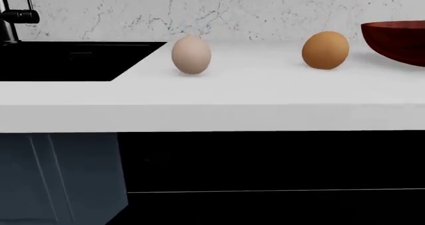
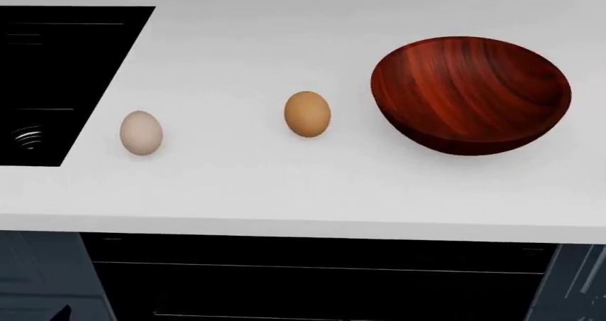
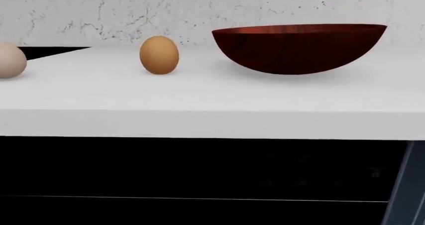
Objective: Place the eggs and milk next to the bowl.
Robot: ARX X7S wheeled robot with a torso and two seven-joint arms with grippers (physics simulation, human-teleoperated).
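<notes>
White worktop (image 2: 284, 186) carries the bowl (image 2: 470, 94) at right, the brown egg (image 2: 307, 113) near it, the pale egg (image 2: 141, 132) left beside the sink (image 2: 57, 79); no milk or tool shows, so grip unknown.

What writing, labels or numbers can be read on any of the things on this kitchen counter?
None: no readable text shows in any of the three views.
The wooden bowl shows only streaky grain.
The orange-brown egg and the pale egg are plain.
The white countertop, the sink and the marbled wall bear no marks.
No milk carton is in view, so no label of its can be checked.
</notes>
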